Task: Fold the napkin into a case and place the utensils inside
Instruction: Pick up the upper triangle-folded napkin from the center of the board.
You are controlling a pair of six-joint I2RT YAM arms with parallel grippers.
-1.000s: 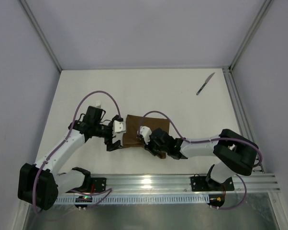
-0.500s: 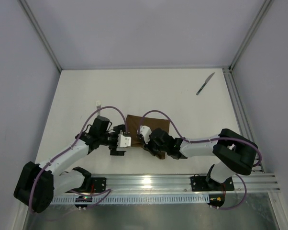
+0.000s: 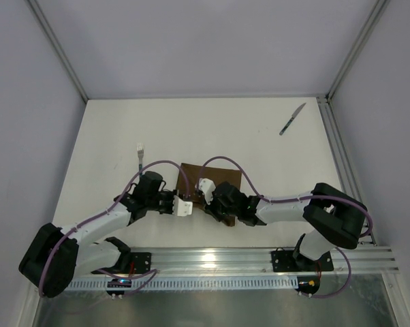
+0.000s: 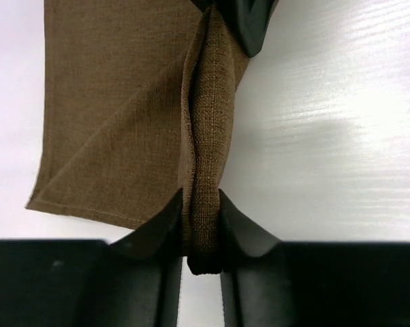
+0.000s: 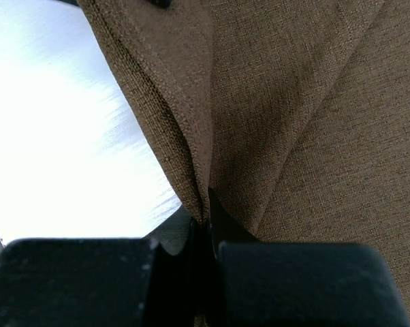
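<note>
The brown napkin (image 3: 222,176) is laid near the middle of the white table (image 3: 259,150) and is partly covered by both arms. The left gripper (image 3: 190,206) is set at its near-left edge, and the right gripper (image 3: 202,192) just beside it over the cloth. Jaw positions can't be resolved from above. The fork (image 3: 141,154) is laid left of the napkin, apart from it. The knife (image 3: 293,118) is laid tilted, well apart at far right.

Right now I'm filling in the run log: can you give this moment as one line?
stage: folding | left gripper: shut on napkin fold | right gripper: shut on napkin edge | knife, fork: lying apart from napkin
</note>
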